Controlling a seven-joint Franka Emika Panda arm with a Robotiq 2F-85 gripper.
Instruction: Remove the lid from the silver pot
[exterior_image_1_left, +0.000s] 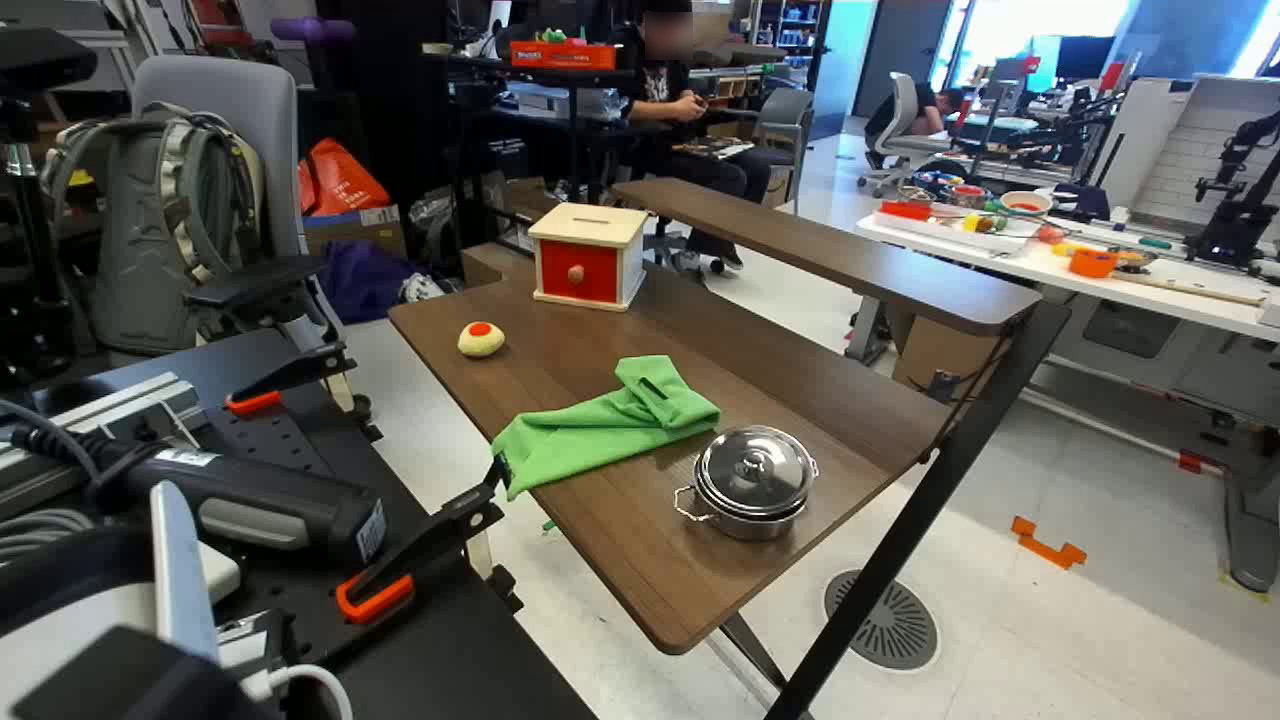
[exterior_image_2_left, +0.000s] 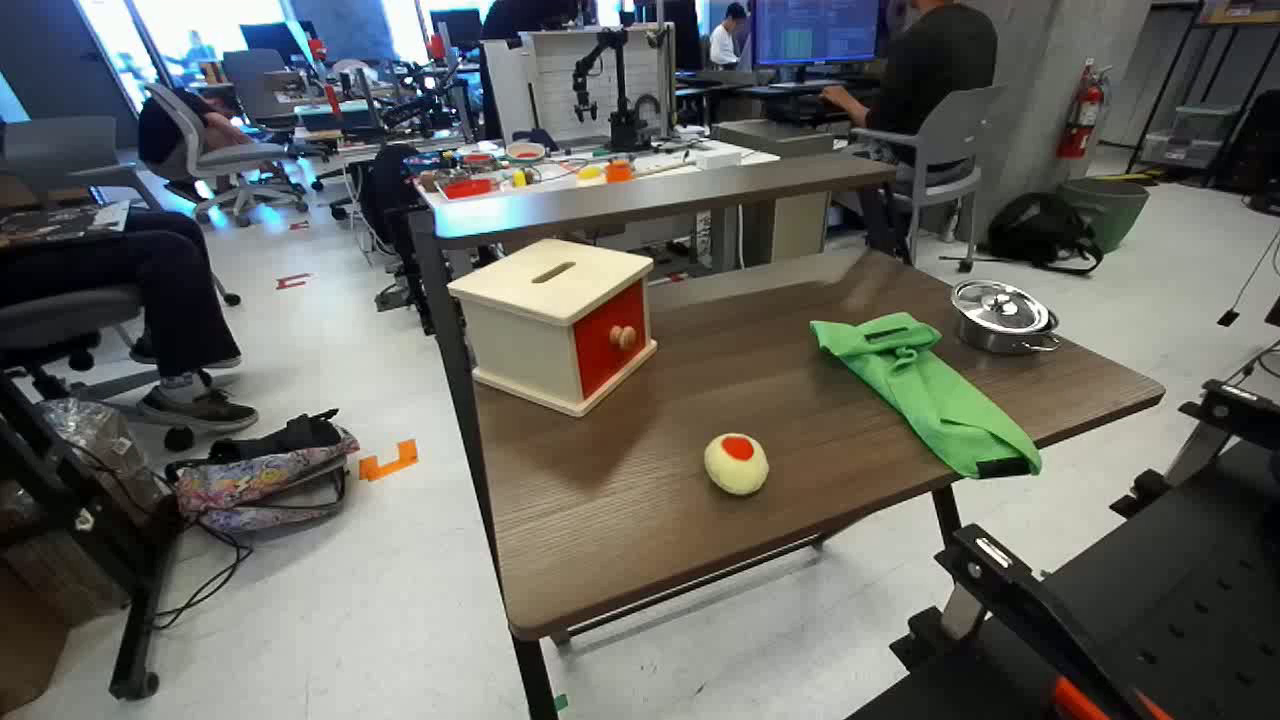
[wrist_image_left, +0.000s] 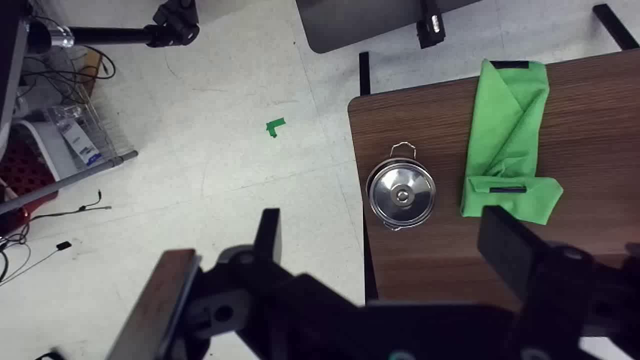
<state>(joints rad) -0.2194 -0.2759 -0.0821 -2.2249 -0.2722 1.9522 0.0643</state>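
The shiny silver lid (exterior_image_1_left: 757, 468) with a central knob lies on top of the silver pot (exterior_image_1_left: 748, 524) near one end of the brown table. Both also show in an exterior view, the lid (exterior_image_2_left: 1003, 304) over the pot (exterior_image_2_left: 1000, 340). In the wrist view the lid (wrist_image_left: 403, 195) sits slightly off-centre on the pot (wrist_image_left: 375, 171), whose wire handle sticks out at the top. The pot's inside is hidden. My gripper (wrist_image_left: 381, 216) is open and empty, its fingers wide apart, above and away from the pot. The gripper does not show in either exterior view.
A green cloth (exterior_image_1_left: 605, 425) lies beside the pot. A wooden box with a red drawer (exterior_image_1_left: 585, 265) and a yellow ball with a red spot (exterior_image_1_left: 481, 340) are farther along the table (exterior_image_1_left: 690, 560). A raised shelf (exterior_image_1_left: 830, 245) runs along one long side.
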